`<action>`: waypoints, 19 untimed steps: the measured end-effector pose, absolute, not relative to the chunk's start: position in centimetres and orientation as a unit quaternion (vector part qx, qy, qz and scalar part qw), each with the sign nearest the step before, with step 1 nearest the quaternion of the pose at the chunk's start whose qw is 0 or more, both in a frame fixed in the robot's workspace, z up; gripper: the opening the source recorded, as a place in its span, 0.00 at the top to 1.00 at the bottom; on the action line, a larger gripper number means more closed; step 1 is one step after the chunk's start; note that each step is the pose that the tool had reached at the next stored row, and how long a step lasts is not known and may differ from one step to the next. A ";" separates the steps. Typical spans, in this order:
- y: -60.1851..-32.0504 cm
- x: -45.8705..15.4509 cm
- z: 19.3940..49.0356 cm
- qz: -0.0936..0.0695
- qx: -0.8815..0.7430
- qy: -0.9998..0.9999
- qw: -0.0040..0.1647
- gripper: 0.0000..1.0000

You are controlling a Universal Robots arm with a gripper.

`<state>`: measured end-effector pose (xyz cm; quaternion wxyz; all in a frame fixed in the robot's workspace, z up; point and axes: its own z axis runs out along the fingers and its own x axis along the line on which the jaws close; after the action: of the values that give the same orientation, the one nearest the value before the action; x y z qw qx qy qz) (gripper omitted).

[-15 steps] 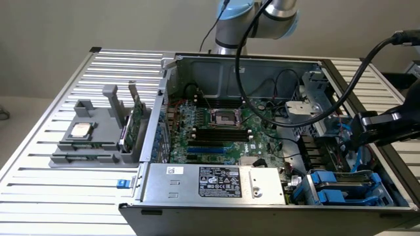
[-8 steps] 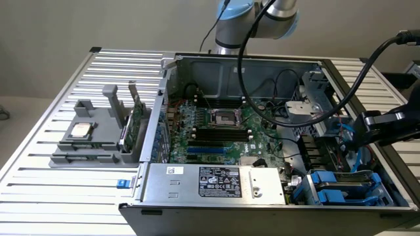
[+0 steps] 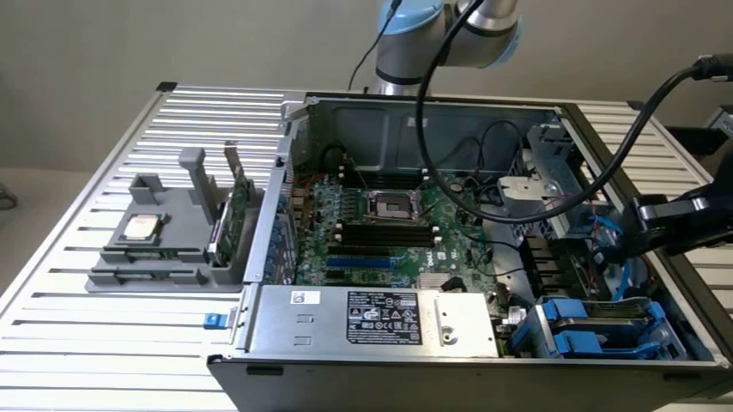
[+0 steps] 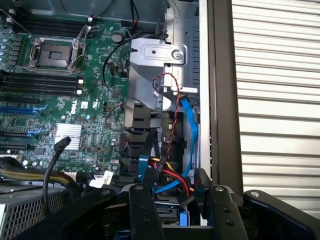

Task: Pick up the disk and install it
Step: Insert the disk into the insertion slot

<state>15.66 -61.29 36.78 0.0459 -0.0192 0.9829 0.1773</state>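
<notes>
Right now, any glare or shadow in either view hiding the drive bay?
Wrist view: the slatted table is very bright, nearly washed out; the gripper reads as a dark silhouette; the cables in the bay sit in shadow. Exterior view: even light, no hard glare; the case is shaded at its drive corner.

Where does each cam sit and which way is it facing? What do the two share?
Exterior view: high up, off the arm, across the case from the arm's base, looking down into the open case on the slatted table; the arm shows.
Wrist view: on the wrist, above the case near its side wall, looking down past the gripper at cables and motherboard.
Shared: motherboard, CPU socket, table.
</notes>
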 end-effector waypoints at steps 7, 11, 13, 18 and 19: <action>-61.3 15.8 36.6 0.177 -0.022 0.982 0.063 0.55; -61.3 15.7 36.5 0.177 -0.018 0.982 0.064 0.55; -61.3 15.7 36.4 0.176 -0.012 0.982 0.065 0.55; -61.3 15.3 36.3 0.175 0.001 0.982 0.068 0.55; -61.3 15.1 36.3 0.175 0.003 0.982 0.068 0.55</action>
<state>15.14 -61.30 36.29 0.0679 0.0026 0.9822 0.1753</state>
